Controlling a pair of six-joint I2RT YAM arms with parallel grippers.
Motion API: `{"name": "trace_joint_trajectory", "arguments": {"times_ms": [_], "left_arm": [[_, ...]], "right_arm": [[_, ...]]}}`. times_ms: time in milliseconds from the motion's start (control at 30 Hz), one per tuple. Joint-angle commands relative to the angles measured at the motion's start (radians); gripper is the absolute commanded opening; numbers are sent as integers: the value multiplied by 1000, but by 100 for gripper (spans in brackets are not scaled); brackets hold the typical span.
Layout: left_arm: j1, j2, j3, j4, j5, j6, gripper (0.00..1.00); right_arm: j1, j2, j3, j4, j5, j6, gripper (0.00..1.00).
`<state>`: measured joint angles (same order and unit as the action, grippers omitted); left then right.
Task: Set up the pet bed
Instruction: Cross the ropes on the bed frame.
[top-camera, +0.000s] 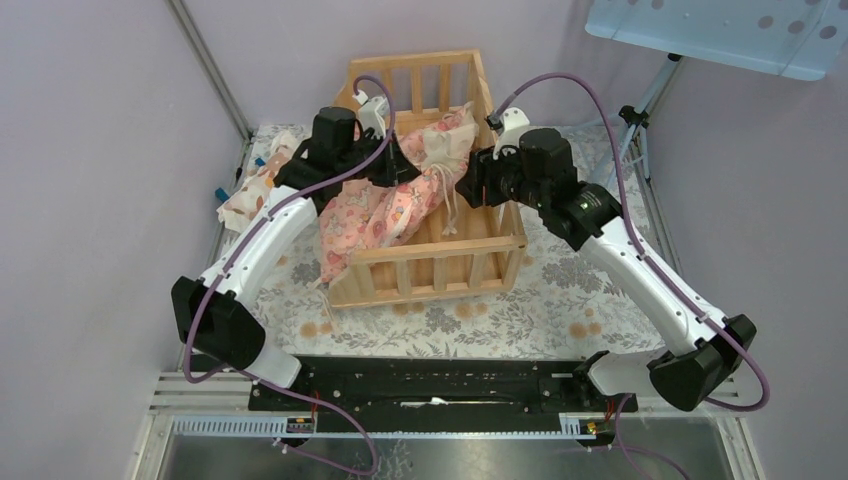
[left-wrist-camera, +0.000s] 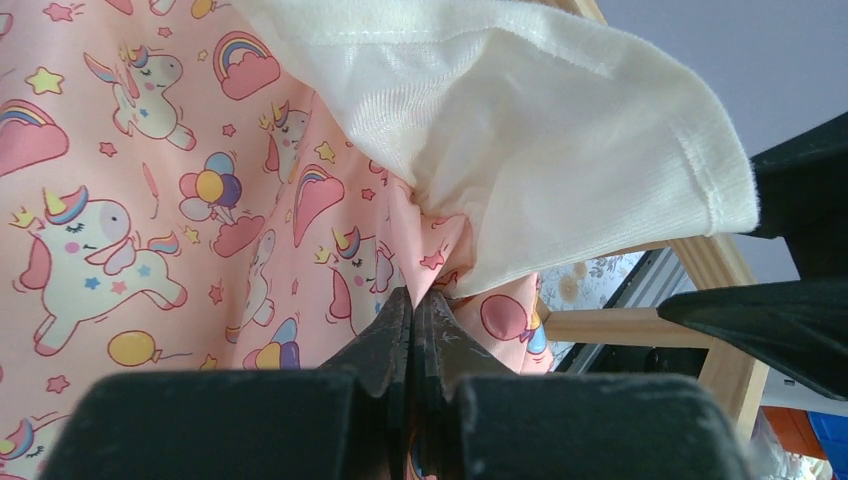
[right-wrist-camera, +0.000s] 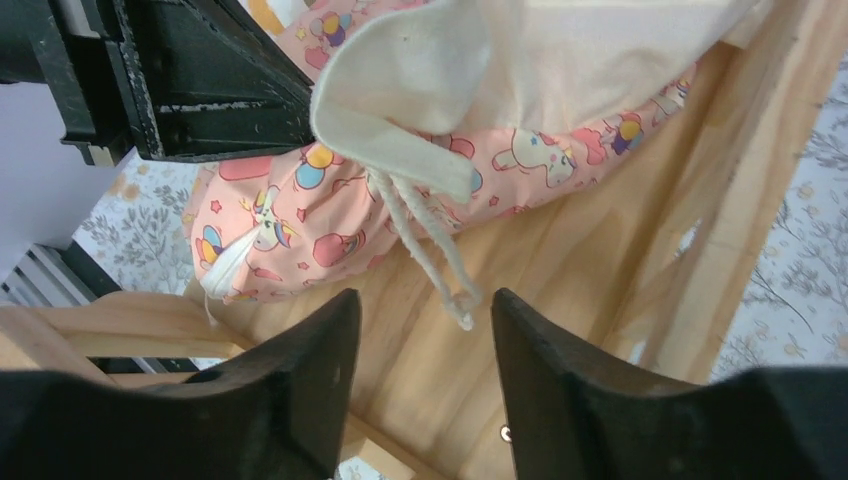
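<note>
- Pet bed (top-camera: 440, 265) mid-table on floral cloth (top-camera: 560, 300), with leaf-print pillow (top-camera: 255, 185) just outside its left side.
- Inside the bed, pink cushion (top-camera: 385, 215) bunched up, pinched tight by left gripper (left-wrist-camera: 415, 298).
- Only from the right wrist: right gripper (right-wrist-camera: 422, 297) parted and empty over bed planks, cream ties (right-wrist-camera: 430, 250) dangling between.

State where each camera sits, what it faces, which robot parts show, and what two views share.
Top external: above and behind, looking down at pet bed; left arm and right arm show.
Left wrist: on left arm, facing pink cushion; left gripper shut on it.
Right wrist: on right arm, facing pet bed planks; right gripper open.
Both wrist views share the cushion.
</note>
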<state>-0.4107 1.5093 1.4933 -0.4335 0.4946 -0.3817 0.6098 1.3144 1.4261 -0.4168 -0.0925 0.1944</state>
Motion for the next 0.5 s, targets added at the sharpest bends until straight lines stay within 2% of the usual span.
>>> {"name": "trace_joint_trajectory", "arguments": {"times_ms": [0,133,233,300,400,467], "left_arm": [[31,-52,-1,89,62,5,0],[44,-57,-2,88,72,2,0],[51,-59,-3,92,80,0,0],[55,-60,-5,96,87,-3,0],[64,-61,-6,96,91,-3,0],[71,-63,-9,98,98,-6,0]], "right_arm": [[7,11,-22,154,-53,-88,64],[7,31,-62,212,-80,-118,74],[7,66,-62,224,-132,-125,77],[6,89,-63,240,-157,-123,76],[6,123,-55,251,-164,-120,67],[7,141,-52,263,-167,-122,67]]}}
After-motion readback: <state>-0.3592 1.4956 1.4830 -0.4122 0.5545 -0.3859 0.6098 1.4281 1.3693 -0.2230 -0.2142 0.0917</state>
